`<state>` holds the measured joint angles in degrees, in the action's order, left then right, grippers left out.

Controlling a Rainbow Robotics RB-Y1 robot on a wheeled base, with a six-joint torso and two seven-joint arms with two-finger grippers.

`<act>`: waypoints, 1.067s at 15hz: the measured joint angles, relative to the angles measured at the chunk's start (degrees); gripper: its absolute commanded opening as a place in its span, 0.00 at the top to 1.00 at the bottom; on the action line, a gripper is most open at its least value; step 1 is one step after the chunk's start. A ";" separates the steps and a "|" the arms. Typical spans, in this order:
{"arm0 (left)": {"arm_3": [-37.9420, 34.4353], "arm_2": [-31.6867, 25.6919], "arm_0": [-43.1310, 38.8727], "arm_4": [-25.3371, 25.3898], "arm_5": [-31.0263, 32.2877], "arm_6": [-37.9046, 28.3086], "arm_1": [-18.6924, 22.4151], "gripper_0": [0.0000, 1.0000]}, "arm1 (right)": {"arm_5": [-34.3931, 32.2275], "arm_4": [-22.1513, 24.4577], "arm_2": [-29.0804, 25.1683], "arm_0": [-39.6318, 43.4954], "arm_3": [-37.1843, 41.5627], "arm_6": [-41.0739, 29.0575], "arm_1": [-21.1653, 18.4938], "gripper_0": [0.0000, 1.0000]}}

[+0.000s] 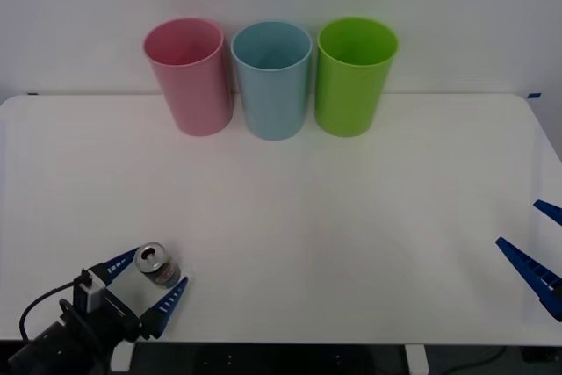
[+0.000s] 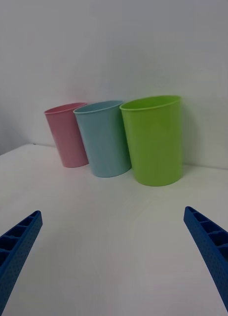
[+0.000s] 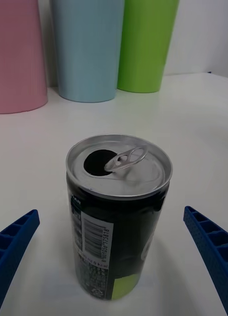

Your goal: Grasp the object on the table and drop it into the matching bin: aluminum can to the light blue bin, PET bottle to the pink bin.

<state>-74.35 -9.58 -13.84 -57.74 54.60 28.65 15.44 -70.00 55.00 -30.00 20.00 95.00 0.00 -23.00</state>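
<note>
The aluminum can [image 1: 158,264] stands upright near the front left corner of the white table [image 1: 351,217]. Its silver top has an open tab, and its side [image 3: 116,232] looks dark with a barcode. My left gripper [image 1: 160,268] is open, one blue finger on each side of the can, not touching it. The light blue bin [image 1: 274,81] stands at the back between the pink bin [image 1: 189,76] and a lime green bin [image 1: 354,76]. My right gripper [image 1: 518,223] hovers open at the table's right edge, holding nothing.
All three bins stand side by side against the white wall, almost touching. The right wrist view shows the pink bin [image 2: 69,136], light blue bin [image 2: 104,140] and green bin [image 2: 156,143] across bare tabletop.
</note>
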 measured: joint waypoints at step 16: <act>4.22 0.64 4.44 -0.40 -1.60 1.85 -1.95 1.00 | 0.00 0.00 0.00 0.00 0.00 0.00 0.00 0.00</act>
<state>-70.13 -8.93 -9.40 -58.15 53.00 30.50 13.49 -70.00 55.00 -30.00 20.00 95.00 0.00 -23.00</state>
